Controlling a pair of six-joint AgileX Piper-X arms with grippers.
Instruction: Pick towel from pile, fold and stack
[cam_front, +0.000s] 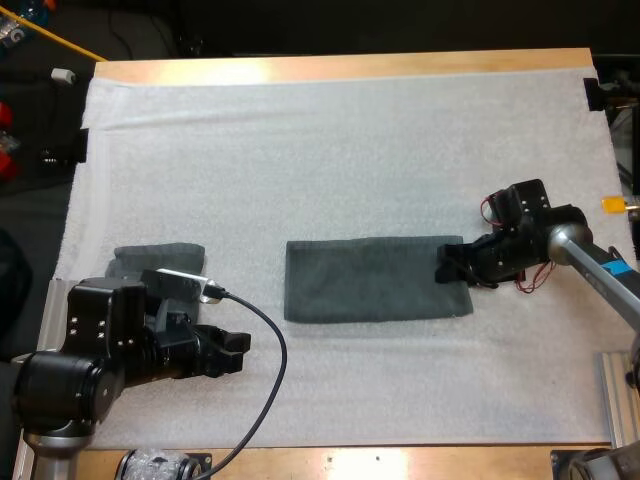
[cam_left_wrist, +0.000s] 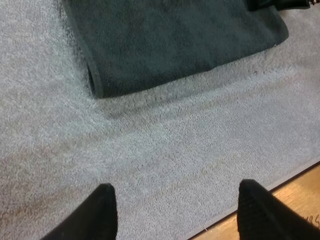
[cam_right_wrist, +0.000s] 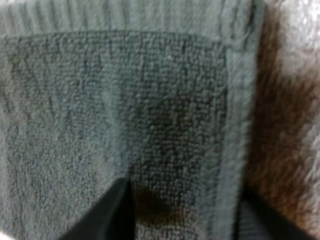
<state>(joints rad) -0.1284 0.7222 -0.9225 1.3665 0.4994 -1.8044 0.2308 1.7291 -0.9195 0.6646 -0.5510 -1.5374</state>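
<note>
**Right gripper at the folded towel's right end, left gripper idle over the mat**

A dark grey-green folded towel (cam_front: 375, 280) lay flat as a long rectangle near the middle of the white mat (cam_front: 330, 150), its long sides running left to right. The right gripper (cam_front: 448, 265) sat low at the towel's right end. In the right wrist view its two black fingers (cam_right_wrist: 117, 210) stood apart, one over the terry weave and the other beyond the towel's hemmed edge, over the mat; nothing was pinched between them, so the pincer read as open.

The left gripper (cam_front: 240, 350) hung over bare mat to the near left of that towel, well apart from it. In the left wrist view its fingers (cam_left_wrist: 102, 210) were spread wide with only mat between them, the towel's folded edge lying farther off and the wooden table (cam_left_wrist: 300, 195) edge close by.

A second towel (cam_front: 150, 258) of the same colour rested at the mat's left side, just beyond the left arm, which hid part of it.
</note>
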